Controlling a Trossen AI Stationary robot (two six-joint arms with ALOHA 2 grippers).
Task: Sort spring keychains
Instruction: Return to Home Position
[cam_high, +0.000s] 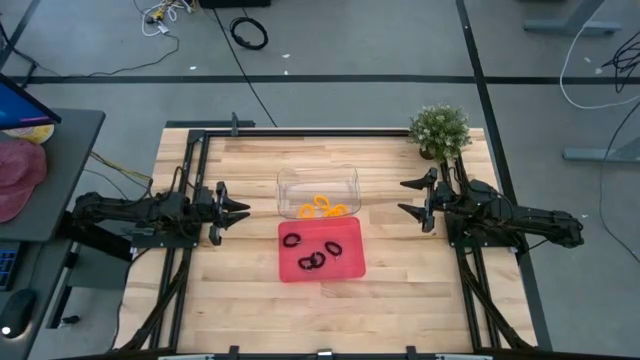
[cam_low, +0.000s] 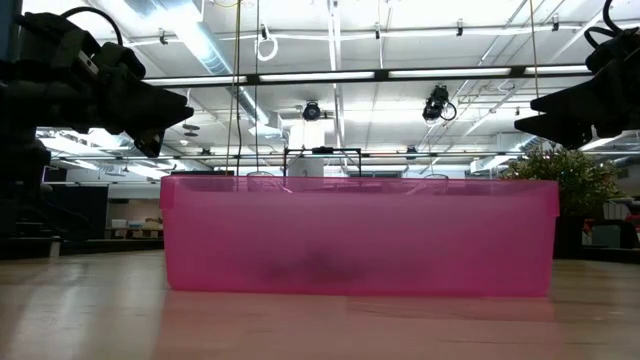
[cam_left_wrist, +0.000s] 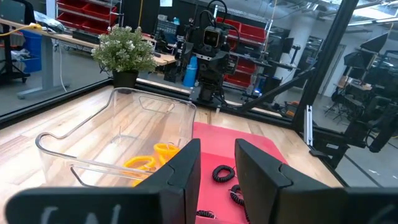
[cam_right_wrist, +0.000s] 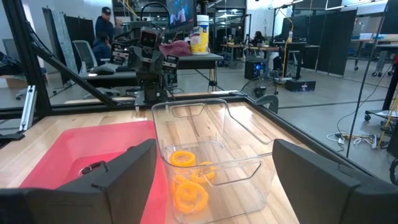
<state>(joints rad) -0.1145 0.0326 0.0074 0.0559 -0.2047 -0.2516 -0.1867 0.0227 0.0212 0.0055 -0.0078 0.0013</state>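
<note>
Black spring keychains (cam_high: 292, 240) in red tray (cam_high: 345, 268) clear from above, smudged at table level; left gripper (cam_high: 240, 210), right gripper (cam_high: 408, 198): jaws apart.

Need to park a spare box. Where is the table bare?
Widest bare wood: beyond the red bin, away from the clear bin, to the table edge. Another strip: between clear bin and plant. Tight: beside both bins, where left pincer and right pincer hover.

Potted plant (cam_high: 440, 128) at wooden table (cam_high: 420, 290) corner; pink cap (cam_high: 18, 175) on side desk (cam_high: 75, 130); cable coil (cam_high: 250, 33) on floor.
</note>
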